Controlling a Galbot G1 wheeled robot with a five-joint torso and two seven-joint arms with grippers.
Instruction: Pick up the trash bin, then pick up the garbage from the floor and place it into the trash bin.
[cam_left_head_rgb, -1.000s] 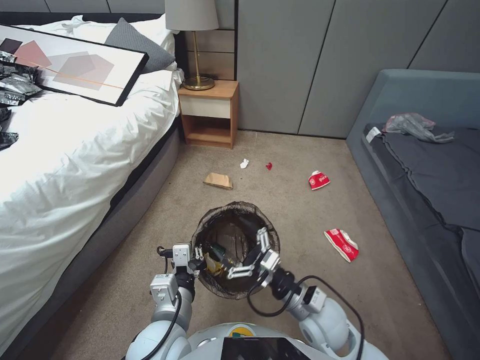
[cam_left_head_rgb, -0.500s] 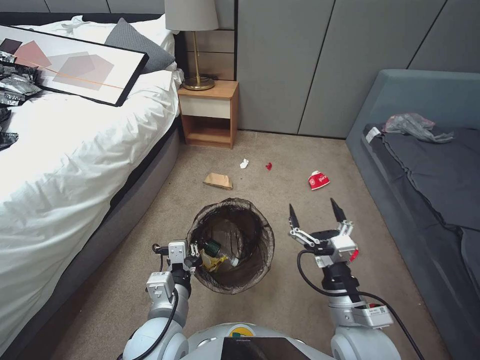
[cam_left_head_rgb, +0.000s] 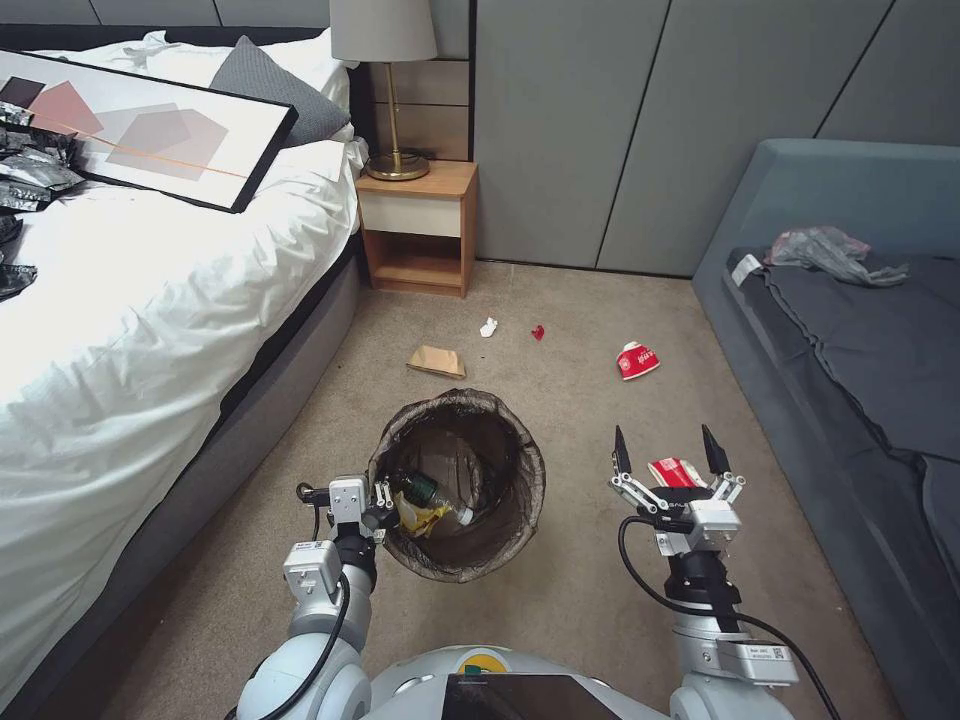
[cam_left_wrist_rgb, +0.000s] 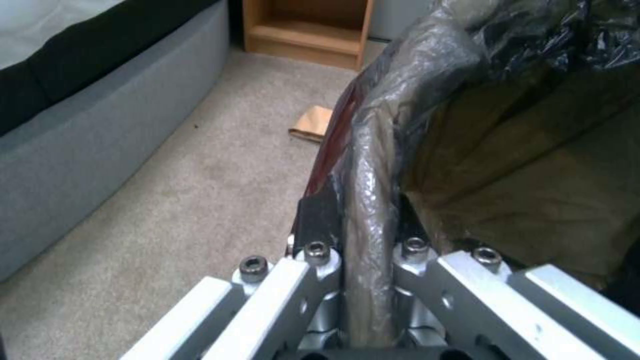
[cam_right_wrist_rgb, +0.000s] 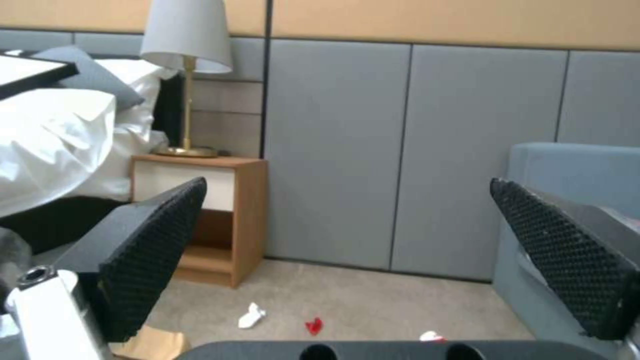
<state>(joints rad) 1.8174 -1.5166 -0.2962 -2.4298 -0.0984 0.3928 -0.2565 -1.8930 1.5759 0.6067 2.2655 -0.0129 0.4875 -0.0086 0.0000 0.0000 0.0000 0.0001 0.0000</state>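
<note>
Trash bin (cam_left_head_rgb: 458, 485) is hanging by its rim from the left end effector (cam_left_head_rgb: 378, 497); right end effector (cam_left_head_rgb: 668, 462) is hovering wide open above a crushed cup (cam_left_head_rgb: 672, 471), which looks light and easily pinched across its flattened sides

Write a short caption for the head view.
Left gripper clamps the round dark-lined trash bin; right gripper open above crushed red-and-white paper cup.

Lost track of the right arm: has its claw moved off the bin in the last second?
Yes. The right claw swung from over the bin toward the sofa, open above a red cup.
</note>
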